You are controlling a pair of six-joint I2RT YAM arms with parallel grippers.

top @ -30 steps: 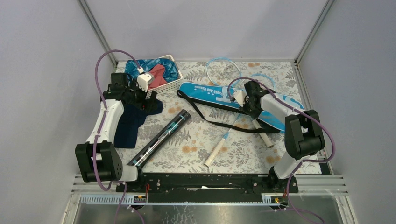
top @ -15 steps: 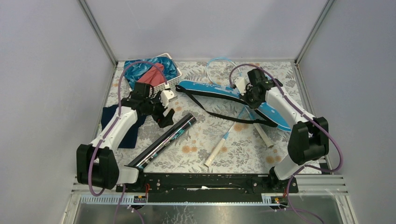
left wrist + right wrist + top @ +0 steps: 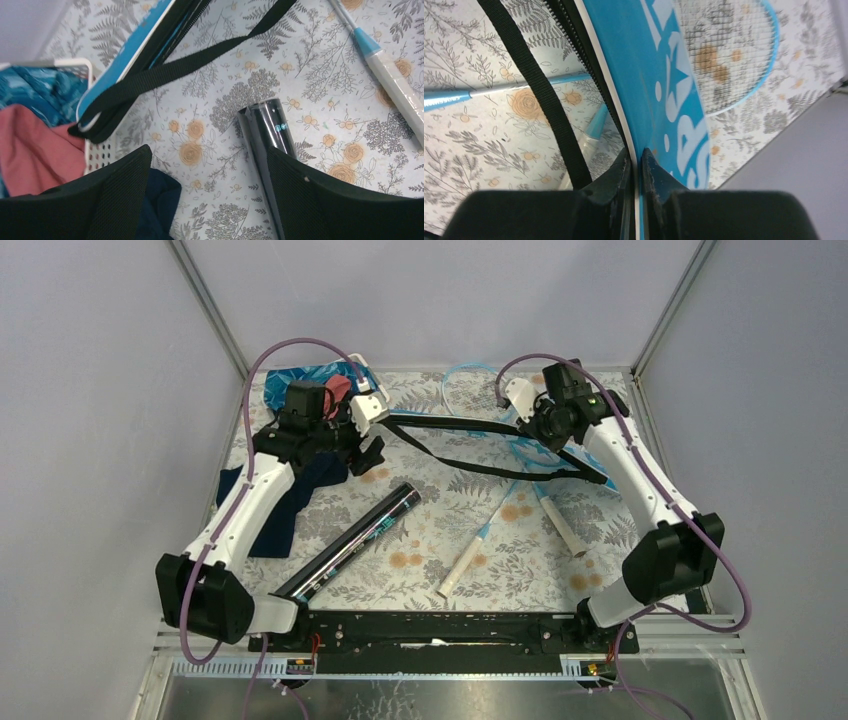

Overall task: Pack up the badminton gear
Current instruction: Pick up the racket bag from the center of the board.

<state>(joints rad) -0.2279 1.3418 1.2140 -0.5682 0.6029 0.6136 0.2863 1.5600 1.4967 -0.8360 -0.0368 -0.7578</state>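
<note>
My right gripper (image 3: 635,156) pinches the zipped edge of the blue racket bag (image 3: 644,75), upper centre in the overhead frame. My left gripper (image 3: 207,160) gapes empty above the black tube (image 3: 265,127).

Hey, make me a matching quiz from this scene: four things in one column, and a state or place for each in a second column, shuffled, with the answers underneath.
Things:
1. black tube
2. right gripper
3. left gripper
4. white basket

States:
A. open, nothing between its fingers
B. lying flat on the table
C. holds a red cloth
D. shut on the edge of the blue bag

Pairs: 1-B, 2-D, 3-A, 4-C
</note>
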